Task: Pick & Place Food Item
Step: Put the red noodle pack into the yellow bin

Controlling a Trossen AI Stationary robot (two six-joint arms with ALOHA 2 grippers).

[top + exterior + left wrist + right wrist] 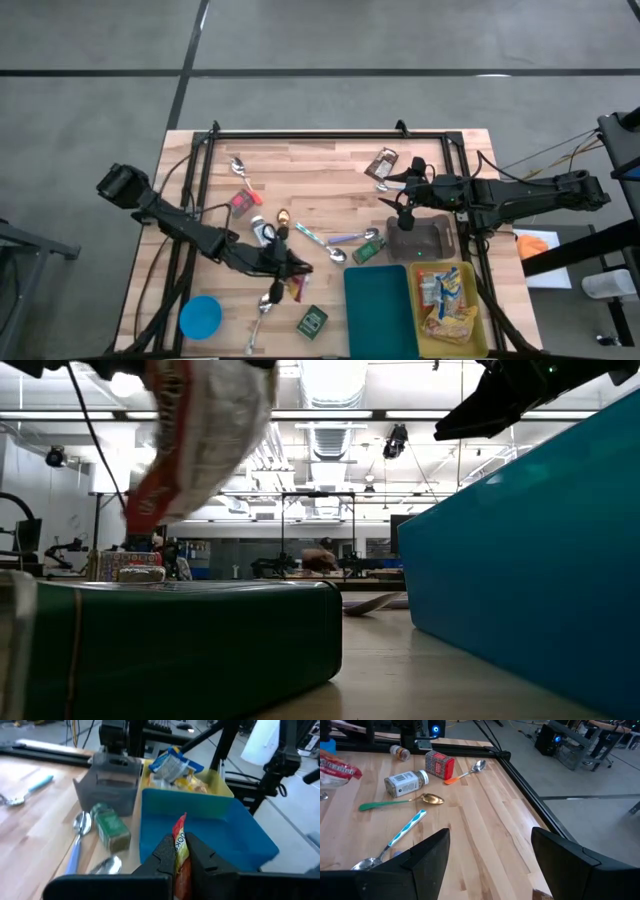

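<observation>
A red, white and yellow snack packet is up off the table near the front middle, with my left gripper shut on it. In the low view the packet hangs tilted above a green tin. A teal bin and a yellow bin holding several snack packets stand at the front right. My right gripper hovers open over a grey container, with nothing between its fingers. My left gripper pinches the packet between its two fingers, with one crimped end of the packet sticking out past the fingertips. The fingers reach in from the table's left, slanting slightly down. The packet is lifted clear of the table and hangs tilted below the gripper.
Scattered on the wood are spoons, a white spice jar, a red tin, a green spice jar, a green tin and a blue lid. Another packet lies at the back. A black frame edges the table.
</observation>
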